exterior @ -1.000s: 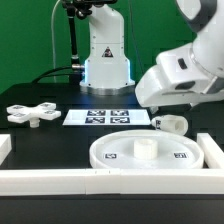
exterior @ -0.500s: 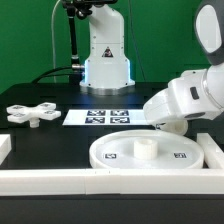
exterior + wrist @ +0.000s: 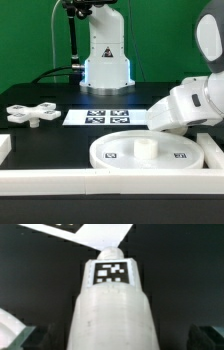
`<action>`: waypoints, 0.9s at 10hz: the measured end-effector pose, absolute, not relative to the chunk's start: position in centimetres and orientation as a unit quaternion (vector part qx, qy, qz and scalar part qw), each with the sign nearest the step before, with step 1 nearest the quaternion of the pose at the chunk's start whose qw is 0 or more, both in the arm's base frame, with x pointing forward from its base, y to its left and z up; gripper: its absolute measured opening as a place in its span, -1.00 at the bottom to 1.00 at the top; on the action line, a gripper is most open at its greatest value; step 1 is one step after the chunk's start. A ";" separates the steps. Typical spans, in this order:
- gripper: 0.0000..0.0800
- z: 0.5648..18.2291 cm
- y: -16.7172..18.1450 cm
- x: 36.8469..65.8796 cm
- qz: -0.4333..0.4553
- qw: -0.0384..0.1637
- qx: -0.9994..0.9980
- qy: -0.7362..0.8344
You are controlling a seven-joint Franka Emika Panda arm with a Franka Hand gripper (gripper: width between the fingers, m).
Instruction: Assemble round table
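Note:
The large round disc (image 3: 120,155) lies flat at the front centre of the table, with a raised hub in its middle. The cross-shaped base (image 3: 30,114) lies at the exterior view's left. The short cylindrical leg (image 3: 112,303) lies on the black table with a square tag on it. In the exterior view the arm's hand hides it. My gripper (image 3: 115,339) is open and straddles the leg. One dark finger (image 3: 25,336) is on each side of the leg, with a gap between leg and fingers. In the exterior view the gripper is low at the disc's right rear, its fingers hidden.
The marker board (image 3: 105,117) lies behind the disc and shows beyond the leg's end in the wrist view (image 3: 95,235). White border rails run along the front (image 3: 60,180) and the exterior view's right (image 3: 212,150). The robot's base (image 3: 105,60) stands at the back.
The arm has come down and toward the exterior view's right, over the leg. The leg showed beside the hand a second ago and is now hidden by it.

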State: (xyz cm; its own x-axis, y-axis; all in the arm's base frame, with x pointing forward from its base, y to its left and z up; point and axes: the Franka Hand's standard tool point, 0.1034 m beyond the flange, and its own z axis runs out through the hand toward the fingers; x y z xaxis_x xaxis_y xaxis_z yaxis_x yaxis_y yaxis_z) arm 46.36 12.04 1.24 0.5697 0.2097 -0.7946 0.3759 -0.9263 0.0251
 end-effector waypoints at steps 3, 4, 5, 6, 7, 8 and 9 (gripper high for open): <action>0.02 1.3 12.0 46.3 -0.434 0.096 0.880 0.166; 0.02 1.3 12.0 46.3 -0.434 0.096 0.880 0.166; 0.02 1.3 12.0 46.3 -0.434 0.095 0.880 0.167; 0.02 1.3 12.0 46.4 -0.433 0.093 0.880 0.170; 0.02 1.6 11.9 46.6 -0.433 0.091 0.880 0.174; 0.02 2.4 11.8 47.0 -0.431 0.086 0.879 0.183; 0.02 3.9 11.6 47.4 -0.432 0.082 0.878 0.191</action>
